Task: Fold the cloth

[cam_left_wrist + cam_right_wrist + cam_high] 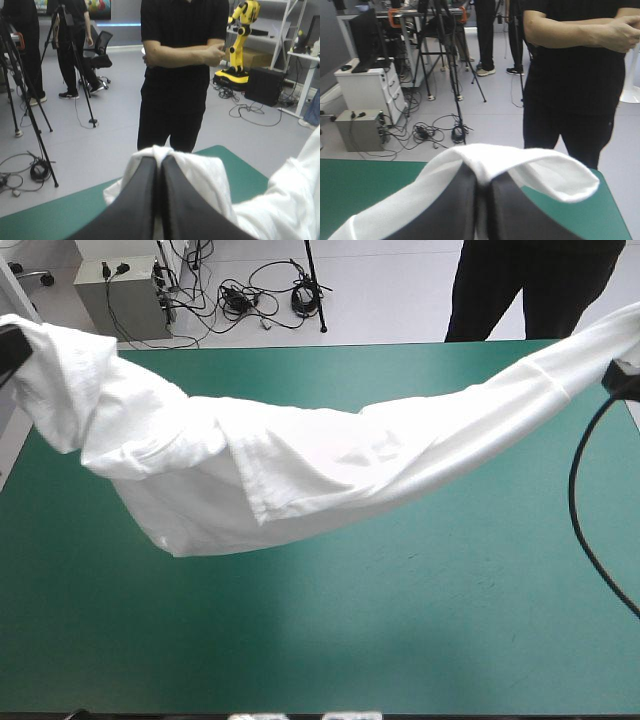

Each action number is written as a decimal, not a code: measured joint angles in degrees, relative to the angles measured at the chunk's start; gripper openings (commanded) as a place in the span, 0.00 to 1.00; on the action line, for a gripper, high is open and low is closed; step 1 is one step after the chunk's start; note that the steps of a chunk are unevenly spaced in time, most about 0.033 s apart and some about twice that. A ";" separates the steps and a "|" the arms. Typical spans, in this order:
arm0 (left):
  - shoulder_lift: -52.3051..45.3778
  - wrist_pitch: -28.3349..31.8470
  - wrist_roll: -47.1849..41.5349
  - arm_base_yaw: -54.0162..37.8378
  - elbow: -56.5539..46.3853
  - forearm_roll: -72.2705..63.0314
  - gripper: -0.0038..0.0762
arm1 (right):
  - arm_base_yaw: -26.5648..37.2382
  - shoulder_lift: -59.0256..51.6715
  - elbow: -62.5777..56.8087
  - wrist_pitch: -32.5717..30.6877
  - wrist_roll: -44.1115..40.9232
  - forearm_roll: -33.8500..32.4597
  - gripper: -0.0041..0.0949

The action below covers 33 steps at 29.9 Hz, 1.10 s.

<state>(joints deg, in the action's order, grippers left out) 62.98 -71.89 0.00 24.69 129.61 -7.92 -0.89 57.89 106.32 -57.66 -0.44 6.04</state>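
White short-sleeved T-shirt (300, 475) hangs stretched above teal-green counter (400, 640), middle sagging low. Left end effector (158, 162) pinched tight on one end, right end effector (481, 182) pinched tight on other end. Both high up.

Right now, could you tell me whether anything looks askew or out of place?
The T-shirt hangs bunched between the left gripper and right gripper, sagging mid-span, with a flap doubled over toward the left gripper.

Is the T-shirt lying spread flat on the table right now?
No, the T-shirt hangs in a sagging band, lifted at each end by the left hand and right hand.
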 measured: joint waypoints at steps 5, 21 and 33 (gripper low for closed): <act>-0.65 0.00 0.00 0.00 1.80 -0.69 0.04 | -4.94 -3.40 0.00 -2.63 0.00 -0.52 0.02; -0.79 0.00 -2.58 0.00 -18.63 -0.86 0.04 | -6.39 -7.39 -15.87 -9.62 -0.05 -6.90 0.02; 12.08 5.19 -2.93 0.00 -36.83 4.96 0.04 | -6.43 1.88 -34.80 -0.31 -1.51 -7.77 0.02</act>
<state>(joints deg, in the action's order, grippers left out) 75.06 -66.70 -2.93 24.69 92.78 -2.97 -7.33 59.78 71.53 -57.98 -1.95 -1.73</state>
